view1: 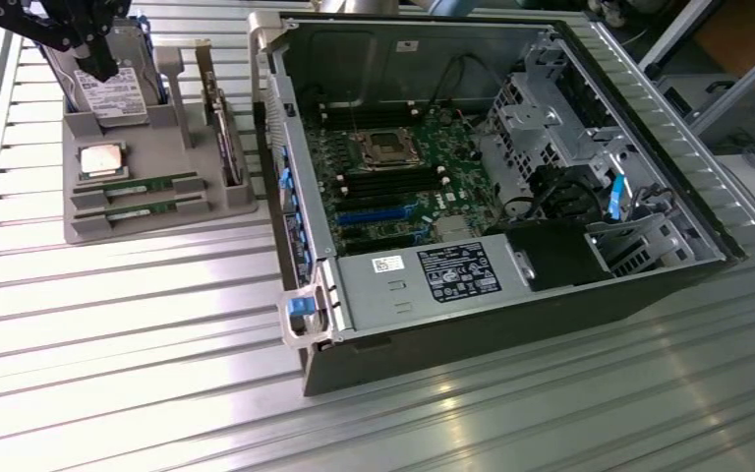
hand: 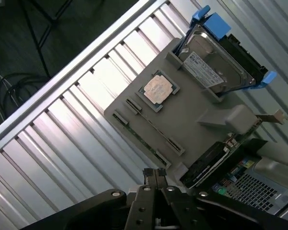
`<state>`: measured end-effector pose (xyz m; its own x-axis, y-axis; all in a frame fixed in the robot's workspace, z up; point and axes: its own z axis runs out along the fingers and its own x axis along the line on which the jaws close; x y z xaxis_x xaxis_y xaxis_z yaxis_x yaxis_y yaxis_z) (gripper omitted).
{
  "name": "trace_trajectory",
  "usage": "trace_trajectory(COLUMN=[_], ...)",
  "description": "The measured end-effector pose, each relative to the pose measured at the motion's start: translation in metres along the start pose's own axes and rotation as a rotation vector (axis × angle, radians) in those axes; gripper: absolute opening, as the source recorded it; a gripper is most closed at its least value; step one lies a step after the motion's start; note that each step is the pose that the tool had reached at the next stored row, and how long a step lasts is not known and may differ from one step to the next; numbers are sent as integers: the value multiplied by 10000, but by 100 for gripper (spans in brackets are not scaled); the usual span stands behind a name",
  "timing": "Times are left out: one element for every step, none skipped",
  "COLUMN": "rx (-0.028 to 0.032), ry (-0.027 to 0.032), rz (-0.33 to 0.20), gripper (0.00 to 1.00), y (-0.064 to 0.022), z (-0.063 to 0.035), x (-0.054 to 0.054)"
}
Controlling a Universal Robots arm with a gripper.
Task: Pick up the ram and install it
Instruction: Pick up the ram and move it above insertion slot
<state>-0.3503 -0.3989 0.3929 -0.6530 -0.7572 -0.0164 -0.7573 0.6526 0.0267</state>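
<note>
Claw (hand: 154, 173) clenched on nothing, ram (view1: 142, 184) untouched in gray holder (view1: 154, 147) nearby; likely light, stiff, fragile, so pinch long edges mid-length.

Robotics lab bench set up for computer assembly.
A ribbed aluminium table (view1: 115, 324) carries an open black desktop computer case (view1: 483, 342) with its green motherboard (view1: 397, 182) exposed, beside a grey plastic parts tray (view1: 154, 157); aluminium frame struts (view1: 742, 96) and loose black cables (hand: 14, 82) on the dark floor surround it.
</note>
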Motion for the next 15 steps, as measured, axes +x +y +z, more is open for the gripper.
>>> trace_trajectory(rx=[-1,-2,-2,-2,-1,-2,-3,-4,-6,-6,-7,-8,-9,-11,-12], ry=[10,20,30,39,50,63,76,85,94,100,104,111,116,127,137], rz=[-232,-471,-678,-903,-1141,-1441,-1741,-1983,-2208,-2346,-2448,-2643,-2790,-3088,-3334], gripper=[10,10,10,10,10,10,10,10,10,10,10,10,10,10,10], y=[0,-1,-1,-1,0,-1,-1,0,0,-1,-1,-1,-1,0,-1], z=[0,1,1,2,3,4,5,6,6,7,7,8,8,9,11], x=[0,0,0,0,0,0,0,0,0,0,0,0,0,0,0])
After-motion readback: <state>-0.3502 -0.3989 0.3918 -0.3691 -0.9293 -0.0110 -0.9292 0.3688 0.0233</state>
